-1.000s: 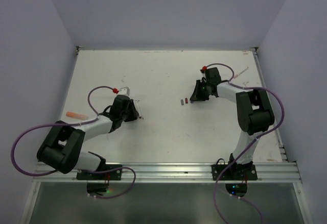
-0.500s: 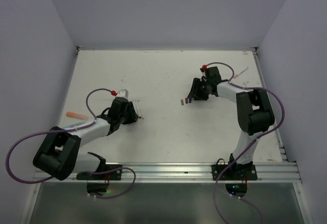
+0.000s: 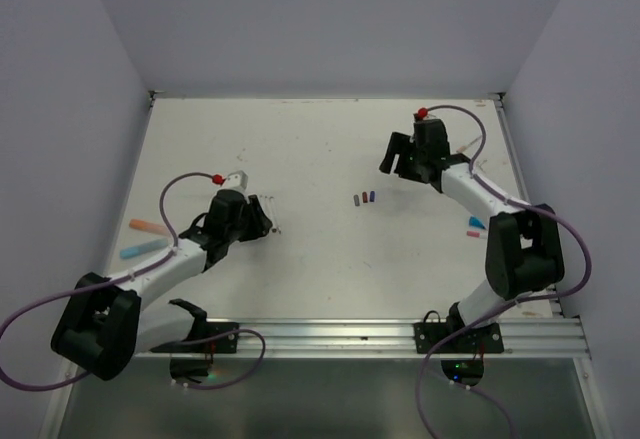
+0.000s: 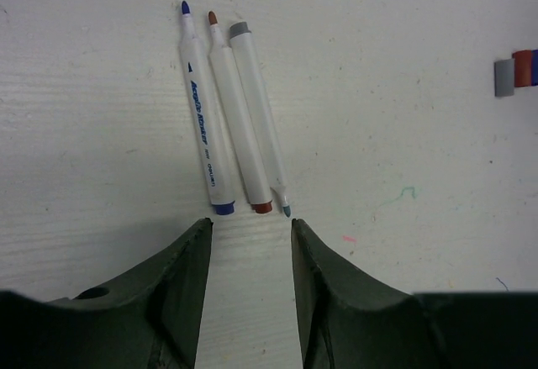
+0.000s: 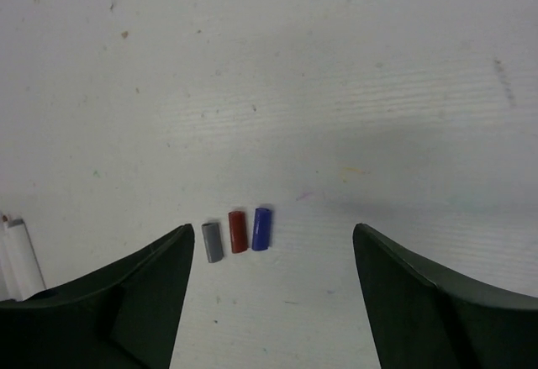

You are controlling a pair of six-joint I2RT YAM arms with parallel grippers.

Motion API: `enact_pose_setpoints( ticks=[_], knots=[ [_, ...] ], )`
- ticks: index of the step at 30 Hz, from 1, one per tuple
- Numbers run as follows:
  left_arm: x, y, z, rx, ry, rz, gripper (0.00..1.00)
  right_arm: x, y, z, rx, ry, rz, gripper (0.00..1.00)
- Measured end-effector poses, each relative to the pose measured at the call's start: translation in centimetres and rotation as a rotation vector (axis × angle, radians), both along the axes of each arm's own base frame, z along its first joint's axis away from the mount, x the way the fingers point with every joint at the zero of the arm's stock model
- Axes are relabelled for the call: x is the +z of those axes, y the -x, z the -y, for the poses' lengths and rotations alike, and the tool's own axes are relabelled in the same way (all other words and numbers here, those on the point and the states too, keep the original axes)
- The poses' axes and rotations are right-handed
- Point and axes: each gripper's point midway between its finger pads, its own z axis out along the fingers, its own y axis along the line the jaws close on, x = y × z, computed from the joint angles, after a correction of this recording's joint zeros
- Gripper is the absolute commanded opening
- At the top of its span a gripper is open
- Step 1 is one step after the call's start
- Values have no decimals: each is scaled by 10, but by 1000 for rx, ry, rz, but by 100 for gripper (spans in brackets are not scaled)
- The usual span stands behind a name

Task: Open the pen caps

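Notably, with the pen caps [image 5: 238,231] lying loose in a row on the table [image 3: 300,149] ahead of the wide-spread, empty right gripper [image 5: 272,231] and three uncapped barrels [image 4: 239,121] just ahead of the spread, empty left gripper [image 4: 250,226], any low sweep may scatter them

Centre: 3 loose caps: grey cap [image 5: 213,242], dark red cap [image 5: 238,231], blue cap [image 5: 261,229]. Left: 3 white pens [image 4: 239,125]. Far left: 2 markers: salmon marker [image 3: 150,226], pale blue marker [image 3: 140,250].

The fixed camera looks down from behind my bases over the whole table [image 3: 300,149]. My left wrist camera sits close above three white pens [image 4: 238,117], my right higher over three caps [image 5: 239,231]; each glimpses the other's group.
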Motion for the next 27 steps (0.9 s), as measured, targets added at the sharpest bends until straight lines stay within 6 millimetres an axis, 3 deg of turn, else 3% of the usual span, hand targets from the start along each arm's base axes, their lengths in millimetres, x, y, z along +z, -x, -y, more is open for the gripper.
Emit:
enact_pose_setpoints(
  ticks=[1,6,15,21,25,27],
  knots=[
    [4,0,1,-4,8,9,46,5,-2,7,-35,24,17,70],
    [20,-1,5,-17,41,56,47,11,-12,50,-215,118,25,76],
    [43,1,26,-88,179,140,48,4,-65,146,-580,221,25,72],
    [43,10,33,-138,220,153,48,-20,-104,166,-648,283,8,68],
    [59,12,36,-159,248,202,48,-33,-123,174,-670,306,1,66],
    [67,12,37,-169,260,226,48,-44,-123,181,-681,314,-20,65]
  ],
)
